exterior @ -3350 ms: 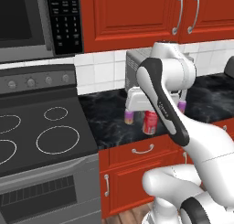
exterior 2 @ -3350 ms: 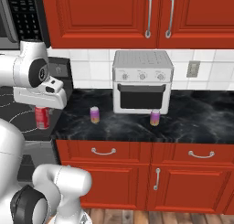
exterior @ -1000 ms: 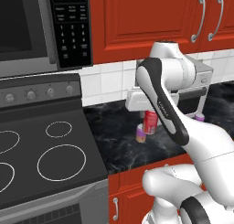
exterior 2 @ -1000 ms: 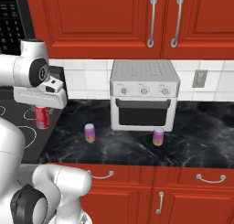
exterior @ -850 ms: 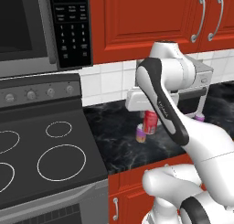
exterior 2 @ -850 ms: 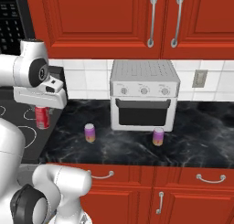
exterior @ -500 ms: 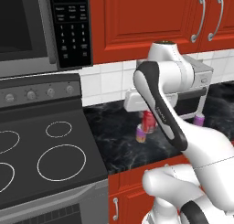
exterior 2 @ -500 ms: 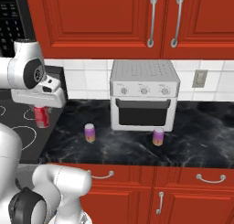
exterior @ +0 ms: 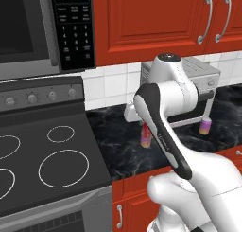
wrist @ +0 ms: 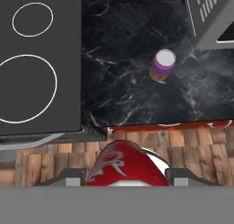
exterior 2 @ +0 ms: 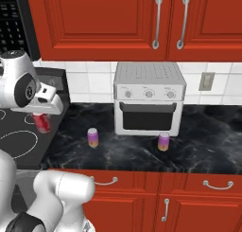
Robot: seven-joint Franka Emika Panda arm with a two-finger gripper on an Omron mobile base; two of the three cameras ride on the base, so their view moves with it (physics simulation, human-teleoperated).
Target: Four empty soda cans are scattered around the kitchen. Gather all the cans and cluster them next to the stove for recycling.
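My gripper [exterior 2: 43, 116] is shut on a red soda can [exterior 2: 42, 123], holding it tilted in the air near the stove [exterior 2: 14, 136]. In the hand view the red can [wrist: 122, 165] sits between my fingertips [wrist: 68, 177]. A purple-pink can with an orange base [exterior 2: 93, 138] stands on the counter a little to the right, also in the hand view as the purple can [wrist: 162, 65]. A second purple can [exterior 2: 163, 141] stands in front of the toaster oven. From the left base view my arm hides the gripper; the nearer purple can [exterior: 146, 138] peeks out beneath it.
A silver toaster oven [exterior 2: 148, 98] stands against the tiled wall at the counter's middle. The stove's black cooktop [exterior: 47, 155] with white burner rings lies to the left, under a microwave [exterior: 28, 27]. Red cabinets hang above, and the wood floor [wrist: 192, 145] lies below the counter's front edge.
The base views have closed in on the counter since the oldest frames. Over the last second my wrist has turned slightly; the red can stays gripped beside the stove.
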